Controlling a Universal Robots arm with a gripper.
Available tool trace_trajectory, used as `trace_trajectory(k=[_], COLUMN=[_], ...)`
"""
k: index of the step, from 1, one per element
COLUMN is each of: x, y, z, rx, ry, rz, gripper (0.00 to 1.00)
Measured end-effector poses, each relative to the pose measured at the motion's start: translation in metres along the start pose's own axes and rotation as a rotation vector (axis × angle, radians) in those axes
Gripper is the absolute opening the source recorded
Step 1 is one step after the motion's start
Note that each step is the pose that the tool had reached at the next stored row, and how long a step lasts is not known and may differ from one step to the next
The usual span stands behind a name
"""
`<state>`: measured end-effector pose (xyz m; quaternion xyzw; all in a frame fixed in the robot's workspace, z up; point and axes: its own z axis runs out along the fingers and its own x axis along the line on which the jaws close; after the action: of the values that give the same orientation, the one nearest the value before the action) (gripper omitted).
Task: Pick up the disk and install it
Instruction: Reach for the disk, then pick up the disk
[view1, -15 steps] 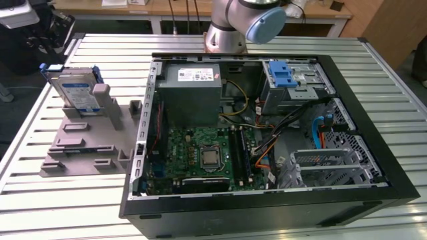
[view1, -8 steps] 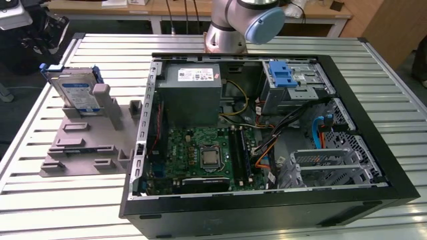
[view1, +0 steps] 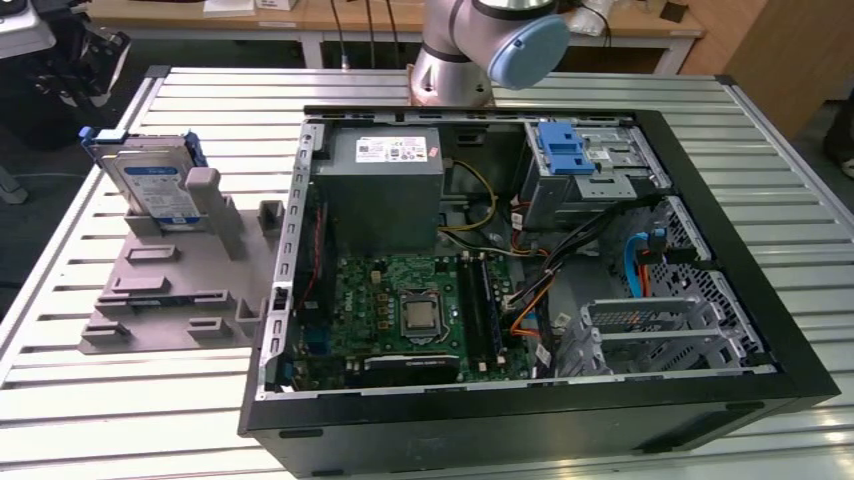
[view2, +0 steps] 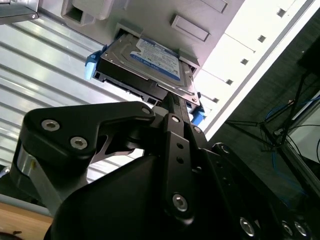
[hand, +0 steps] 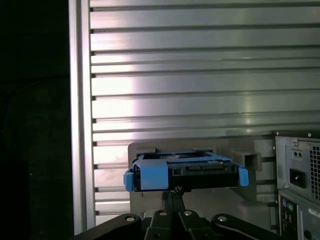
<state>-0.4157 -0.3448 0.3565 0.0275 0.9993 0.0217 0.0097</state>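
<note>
**Black computer case up front, disk out on its stand**

Nearest in the exterior view is the front wall of the open computer case, which lies on its side on the slatted metal table. Inside it I see a green circuit board, a grey metal box with a white sticker beyond that, and a blue latch on the drive cage toward the exterior view's right. My arm rises behind the case. The disk is outside the case, at the exterior view's left. It stands on edge in a slot of a grey plastic stand, label toward the camera, well apart from the drive cage.

In the second wrist view my gripper takes the foreground, black and bolted. My 2 fingers are pressed together as 1 bar, with no gap between them and nothing held. Their tips line up with the near edge of the disk; I cannot tell whether they touch it. Blue frame shows at both ends of the disk, and the stand carries it on the table.

In the first wrist view my gripper points at the disk, seen end-on with its blue frame across the face. My closed tips meet right at its near edge. The stand shows behind the disk, the back of the computer case stands beside it, and the table stretches beyond.
</note>
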Motion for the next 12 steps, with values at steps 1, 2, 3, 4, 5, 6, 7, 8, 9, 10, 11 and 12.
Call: trace_trajectory(k=[1, 2, 3, 4, 5, 6, 7, 8, 9, 10, 11, 12], x=[0.0000, 0.0000, 0.0000, 0.0000, 0.0000, 0.0000, 0.0001, 0.0001, 0.0001, 0.0001, 0.0000, 0.0001], y=[0.0000, 0.0000, 0.0000, 0.0000, 0.0000, 0.0000, 0.0000, 0.0000, 0.0000, 0.0000, 0.0000, 0.0000], z=[0.0000, 0.0000, 0.0000, 0.0000, 0.0000, 0.0000, 0.0000, 0.0000, 0.0000, 0.0001, 0.0001, 0.0001], rx=[0.0000, 0.0000, 0.0001, 0.0001, 0.0001, 0.0001, 0.0001, 0.0001, 0.0001, 0.0001, 0.0001, 0.0001], ry=[0.0001, 0.0001, 0.0001, 0.0002, 0.0001, 0.0002, 0.0002, 0.0002, 0.0002, 0.0002, 0.0002, 0.0002], rz=[0.000, 0.000, 0.000, 0.000, 0.000, 0.000, 0.000, 0.000, 0.000, 0.000, 0.000, 0.000], gripper=[0.11, 0.11, 0.11, 0.11, 0.11, 0.11, 0.11, 0.11, 0.11, 0.11, 0.11, 0.11])
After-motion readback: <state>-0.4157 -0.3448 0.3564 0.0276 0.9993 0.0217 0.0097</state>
